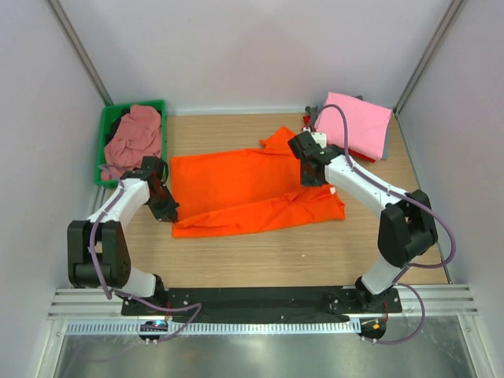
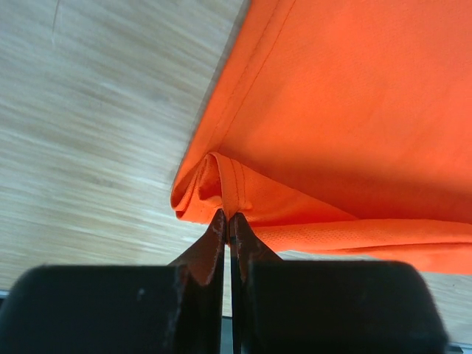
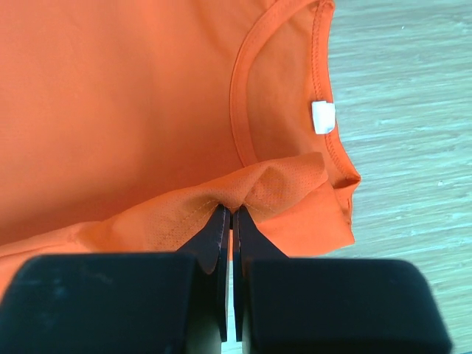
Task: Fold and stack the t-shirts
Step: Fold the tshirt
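A bright orange t-shirt [image 1: 252, 189] lies spread across the middle of the wooden table, partly folded lengthwise. My left gripper [image 1: 167, 211] is shut on its hem corner [image 2: 225, 193] at the shirt's left end. My right gripper [image 1: 316, 177] is shut on a pinch of the orange fabric [image 3: 243, 193] near the neck opening, where a white label [image 3: 323, 116] shows. A folded pink t-shirt [image 1: 358, 122] tops a small stack at the back right, with red and grey cloth under it. A dusty-pink t-shirt [image 1: 135, 135] is bunched in the bin.
A green plastic bin [image 1: 106, 130] stands at the back left against the wall. White enclosure walls close in both sides and the back. Bare wood [image 1: 268, 256] lies between the orange shirt and the arm bases.
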`<action>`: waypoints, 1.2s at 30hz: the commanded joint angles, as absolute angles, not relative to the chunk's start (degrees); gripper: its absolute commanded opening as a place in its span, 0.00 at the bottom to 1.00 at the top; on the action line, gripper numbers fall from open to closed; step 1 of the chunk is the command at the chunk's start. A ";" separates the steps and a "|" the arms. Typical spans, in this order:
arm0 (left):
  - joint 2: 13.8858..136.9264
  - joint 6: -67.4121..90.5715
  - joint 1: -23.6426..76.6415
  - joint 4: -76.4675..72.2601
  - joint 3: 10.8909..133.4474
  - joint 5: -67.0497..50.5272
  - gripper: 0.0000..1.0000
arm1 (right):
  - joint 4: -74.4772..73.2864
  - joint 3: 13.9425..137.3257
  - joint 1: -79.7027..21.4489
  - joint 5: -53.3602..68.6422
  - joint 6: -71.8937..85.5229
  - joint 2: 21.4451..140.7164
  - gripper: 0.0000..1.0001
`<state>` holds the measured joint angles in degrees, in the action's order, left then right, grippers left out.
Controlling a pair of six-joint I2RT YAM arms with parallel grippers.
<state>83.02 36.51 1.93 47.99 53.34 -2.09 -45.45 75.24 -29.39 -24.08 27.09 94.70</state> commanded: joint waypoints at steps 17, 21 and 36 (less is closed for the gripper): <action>93.68 33.13 -2.28 47.54 63.88 -0.71 0.17 | -43.33 85.06 -28.21 -27.95 22.94 106.69 0.01; 97.73 32.61 -2.81 50.44 70.56 -0.44 0.61 | -46.57 92.27 -27.60 -29.35 21.89 111.70 0.01; 76.14 36.56 1.73 45.47 63.03 -1.55 0.89 | -50.29 93.45 -25.58 -29.64 23.89 102.43 0.77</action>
